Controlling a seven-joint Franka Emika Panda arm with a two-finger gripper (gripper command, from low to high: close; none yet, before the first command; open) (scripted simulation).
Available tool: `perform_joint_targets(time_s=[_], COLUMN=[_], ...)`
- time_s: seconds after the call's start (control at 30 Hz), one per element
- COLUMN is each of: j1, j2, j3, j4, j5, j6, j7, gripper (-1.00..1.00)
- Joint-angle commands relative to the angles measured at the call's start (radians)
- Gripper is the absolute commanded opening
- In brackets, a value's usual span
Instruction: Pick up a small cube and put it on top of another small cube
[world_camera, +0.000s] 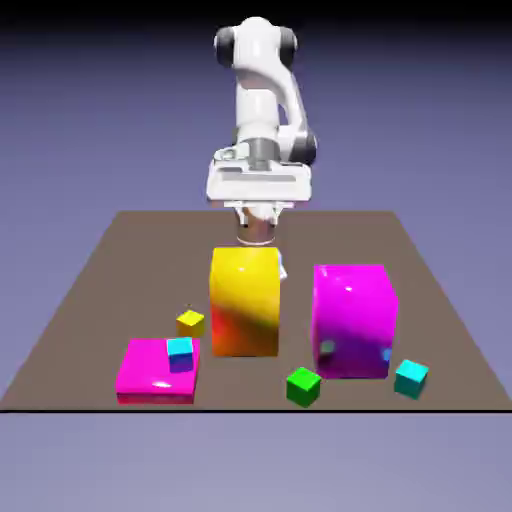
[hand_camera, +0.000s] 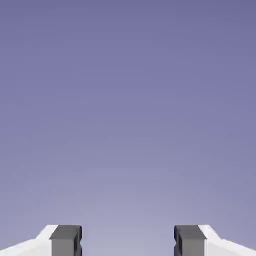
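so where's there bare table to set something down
A wide patch lies between the yellow block and the exterior view's left table edge, behind the small yellow cube. It's crowded at the front, around the pink slab and green cube.

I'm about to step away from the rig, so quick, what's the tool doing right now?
Tool: open, fingertips wide apart, with nothing held between them.

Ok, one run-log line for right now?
gripper: open, empty | small blue cube: at flat magenta block | small green cube: on brown table | stack: not seen
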Motion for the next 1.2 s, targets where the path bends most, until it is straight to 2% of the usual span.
perform_joint_targets(time_s=[0.0,0.97,1.03,1.17], j1=[-0.012,-0.361,-0.364,-0.323], j2=[0.036,1.087,1.095,1.204], j3=[0.014,0.434,0.437,0.413], j4=[0.026,0.783,0.789,0.751], j5=[0.004,0.110,0.111,0.090], j6=[-0.028,-0.849,-0.855,-0.707], j7=[0.024,0.704,0.709,0.714], gripper=[0.00,0.00,0.00,0.00])
